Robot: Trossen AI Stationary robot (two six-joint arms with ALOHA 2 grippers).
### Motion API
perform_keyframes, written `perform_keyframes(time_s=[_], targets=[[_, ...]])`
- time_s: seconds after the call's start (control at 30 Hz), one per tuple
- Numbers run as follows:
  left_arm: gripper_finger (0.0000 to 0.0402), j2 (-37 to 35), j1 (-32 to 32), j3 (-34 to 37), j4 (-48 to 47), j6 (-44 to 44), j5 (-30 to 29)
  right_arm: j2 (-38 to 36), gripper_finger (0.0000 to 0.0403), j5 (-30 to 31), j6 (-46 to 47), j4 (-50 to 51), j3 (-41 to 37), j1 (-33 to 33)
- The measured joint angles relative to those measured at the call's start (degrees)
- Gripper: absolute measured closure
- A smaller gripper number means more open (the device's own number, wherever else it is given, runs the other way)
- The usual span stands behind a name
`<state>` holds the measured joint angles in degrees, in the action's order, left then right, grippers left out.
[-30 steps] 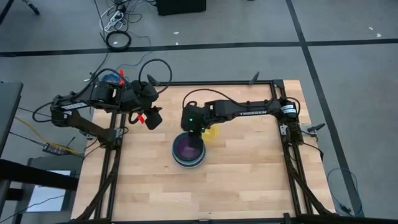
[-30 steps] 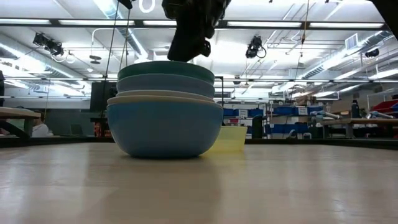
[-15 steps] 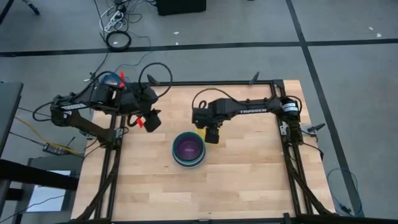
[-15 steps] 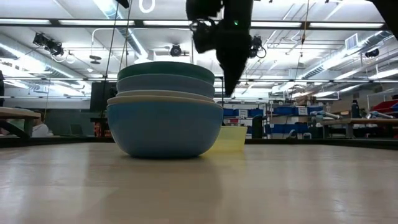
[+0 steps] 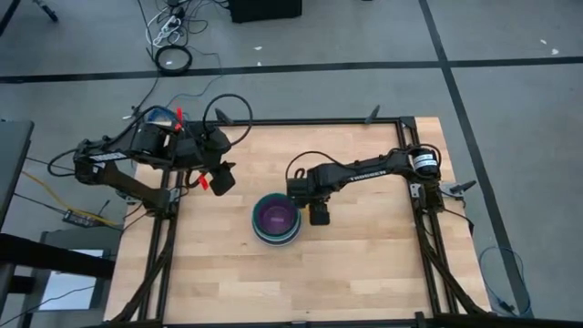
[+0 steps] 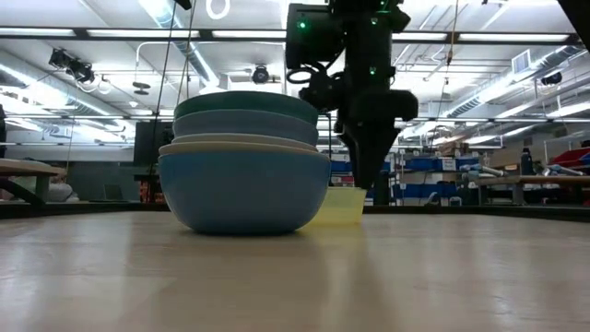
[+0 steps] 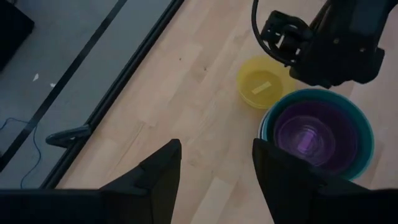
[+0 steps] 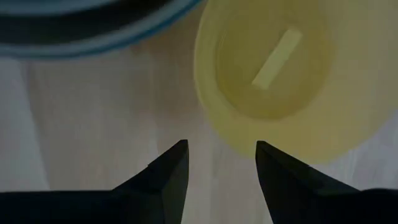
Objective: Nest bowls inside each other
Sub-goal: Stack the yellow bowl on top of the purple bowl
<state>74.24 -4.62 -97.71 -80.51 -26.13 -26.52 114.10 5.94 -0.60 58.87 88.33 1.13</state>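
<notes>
Getting the last loose bowl into the pile is what's left here, as far as I can tell. The yellow bowl [image 7: 262,89] sits upright on the wood just beside the stack of bowls [image 5: 276,219], right of centre in the left wrist view and half hidden behind the stack in the low view; there's a pale strip lying inside it, can't say what it is. The stack itself is near the middle of the table in the high view, magenta bowl [image 5: 276,216] showing on top inside the teal one, blue and whitish rims below that in the low view. The right gripper [image 8: 219,163] hangs over the yellow bowl with its jaws spread and nothing between them, one finger looking set to go inside the near rim and the other outside. My take: drop straight down so the wall ends up between the fingers, pinch only the rim, and lift clear before swinging over, because the stack is close enough to get bumped. The left gripper [image 7: 214,177] waits with jaws apart near the upper left of the table [image 5: 364,273].
</notes>
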Motion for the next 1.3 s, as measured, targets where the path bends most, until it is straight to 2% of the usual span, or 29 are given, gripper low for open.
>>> perform_keyframes(time_s=[0.27,0.47,0.63,0.83,0.93,1.1,1.3], targets=[[0.0195,0.0,0.0,0.0,0.0,-0.3,0.0,0.0,0.0232,1.3,-2.3,-4.1,-0.4,-0.7],[0.0195,0.0,0.0,0.0,0.0,-1.0,0.0,0.1,0.0247,-3.1,-2.6,-8.7,-2.1,-1.6],[0.0195,0.0,0.0,0.0,0.0,-1.0,0.0,0.1,0.0295,-5.6,-2.6,-10.8,-4.8,-1.7],[0.0195,0.0,0.0,0.0,0.0,-1.0,0.0,0.2,0.0392,-5.6,-2.4,-10.9,-5.7,-2.3],[0.0195,0.0,0.0,0.0,0.0,-1.2,0.0,0.2,0.0399,-4.4,-2.2,-10.0,-5.0,-2.8],[0.0195,0.0,0.0,0.0,0.0,-1.5,-0.1,-0.3,0.0402,0.9,-3.0,-5.2,-0.9,-3.4],[0.0195,0.0,0.0,0.0,-0.2,-1.6,-0.1,-4.9,0.0403,1.8,-3.0,-2.9,5.6,-2.6]])
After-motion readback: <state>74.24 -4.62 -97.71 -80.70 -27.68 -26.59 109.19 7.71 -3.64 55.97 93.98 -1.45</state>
